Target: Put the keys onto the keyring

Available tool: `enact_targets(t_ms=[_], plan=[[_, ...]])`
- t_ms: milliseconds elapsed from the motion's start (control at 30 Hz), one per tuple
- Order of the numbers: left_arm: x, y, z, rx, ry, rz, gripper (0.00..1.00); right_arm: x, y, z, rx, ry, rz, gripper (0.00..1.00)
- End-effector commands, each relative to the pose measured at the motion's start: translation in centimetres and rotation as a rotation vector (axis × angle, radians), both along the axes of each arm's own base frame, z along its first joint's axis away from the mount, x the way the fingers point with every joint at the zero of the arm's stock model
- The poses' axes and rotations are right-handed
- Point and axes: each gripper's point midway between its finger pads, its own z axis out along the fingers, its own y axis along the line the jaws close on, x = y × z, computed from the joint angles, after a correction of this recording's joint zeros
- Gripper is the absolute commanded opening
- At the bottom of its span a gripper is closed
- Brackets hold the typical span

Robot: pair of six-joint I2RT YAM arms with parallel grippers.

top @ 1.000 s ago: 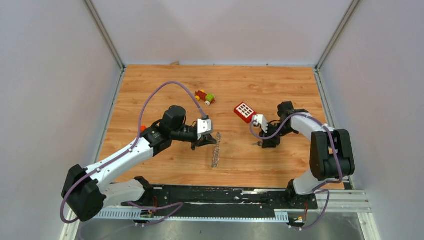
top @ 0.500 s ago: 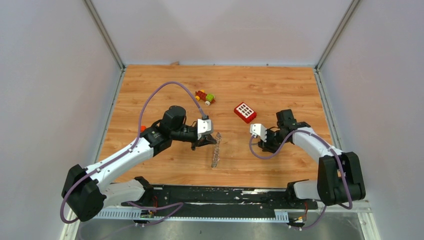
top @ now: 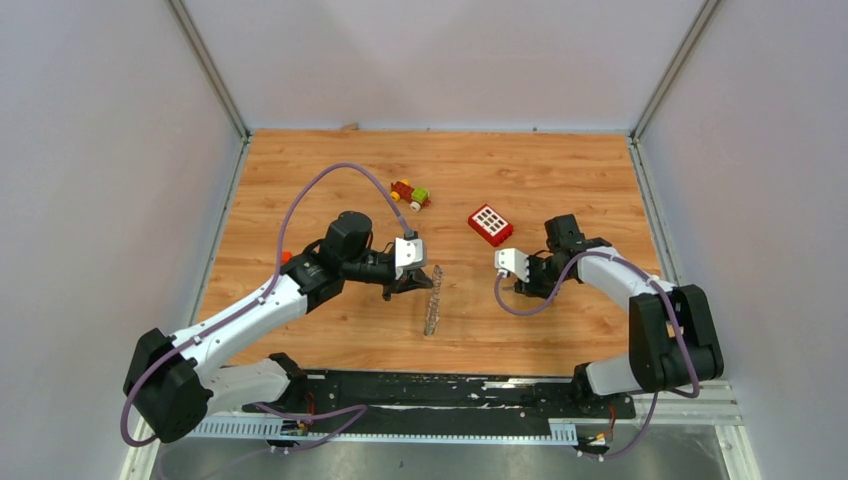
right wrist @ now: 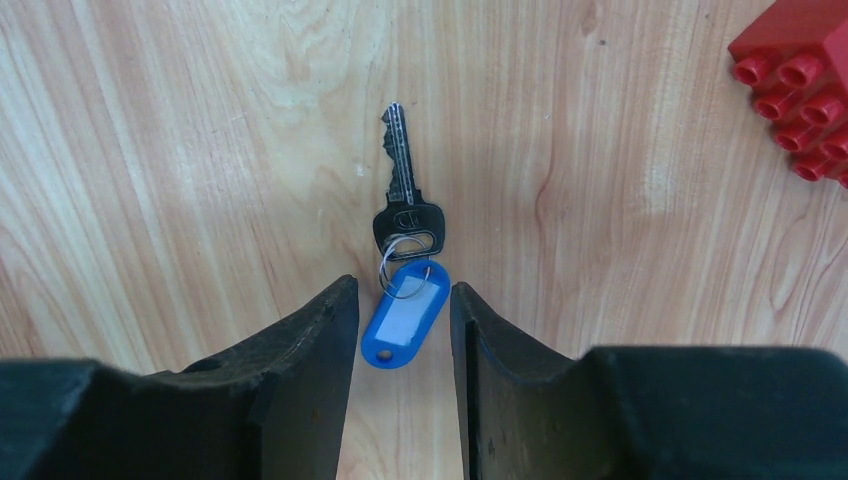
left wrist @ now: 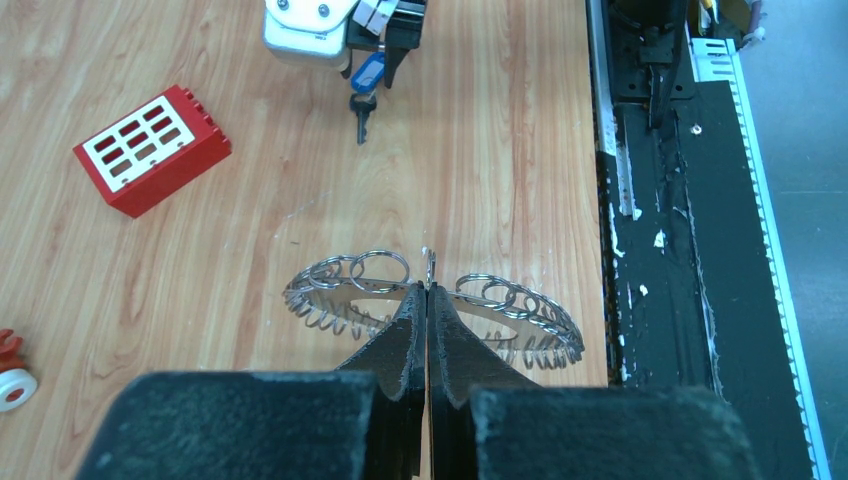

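The keyring, a big metal ring fringed with small wire rings, shows edge-on as a thin grey strip in the top view. My left gripper is shut on its rim, near the table's middle. The keys, a dark-headed key joined to a blue tag, lie flat on the wood. My right gripper stands open astride the tag, with neither finger touching it. The left wrist view shows that gripper over the key.
A red block with white squares lies just beyond the right gripper, its studs at the right wrist view's corner. A small red-yellow-green toy sits further back. Black rails run along the near edge.
The right arm has shifted a little to the left and its jaws have opened wider around the blue tag. The left arm and the keyring have not moved.
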Motion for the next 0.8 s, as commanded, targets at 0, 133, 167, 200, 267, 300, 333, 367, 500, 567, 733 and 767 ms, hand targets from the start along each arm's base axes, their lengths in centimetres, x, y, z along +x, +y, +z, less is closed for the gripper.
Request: enact_targets(t_ms=[0,133,167,200,267,300,333,367,500,567,733,767], plan=[[0.3,-0.7,2.2,-0.049,-0.057,-0.026,0.00,1.6,0.7,0.9,-0.008,-0.074,0.048,0.40],[0.3,-0.7,2.1,-0.046,-0.054,-0.025,0.00,1.6,1.1,0.7,-0.012,-0.067,0.057,0.40],[0.3,-0.7,2.1,-0.046,-0.054,-0.025,0.00,1.6,1.2,0.7,-0.013,-0.065,0.059,0.40],[0.3,-0.7,2.1,-0.046,-0.055,-0.024,0.00,1.6,1.2,0.6,-0.015,-0.064,0.061,0.39],[0.2,-0.7,2.1,-0.046,-0.054,-0.025,0.00,1.5,1.2,0.5,-0.019,-0.057,0.064,0.38],[0.3,-0.7,2.1,-0.046,-0.054,-0.025,0.00,1.5,1.2,0.3,-0.021,-0.050,0.065,0.37],[0.3,-0.7,2.1,-0.045,-0.055,-0.025,0.00,1.4,1.2,0.2,-0.023,-0.044,0.066,0.36],[0.2,-0.7,2.1,-0.045,-0.055,-0.025,0.00,1.4,1.2,0.0,-0.027,-0.040,0.066,0.34],[0.2,-0.7,2.1,-0.045,-0.054,-0.025,0.00,1.3,0.8,-0.6,-0.048,-0.025,0.060,0.27],[0.3,-0.6,2.0,-0.044,-0.054,-0.024,0.00,1.2,0.7,-0.7,-0.056,-0.022,0.059,0.25],[0.2,-0.7,2.0,-0.045,-0.051,-0.025,0.00,1.0,0.9,-0.5,-0.046,-0.003,0.057,0.16],[0.2,-0.7,2.0,-0.045,-0.052,-0.026,0.00,1.1,1.0,-0.4,-0.042,-0.002,0.055,0.14]])
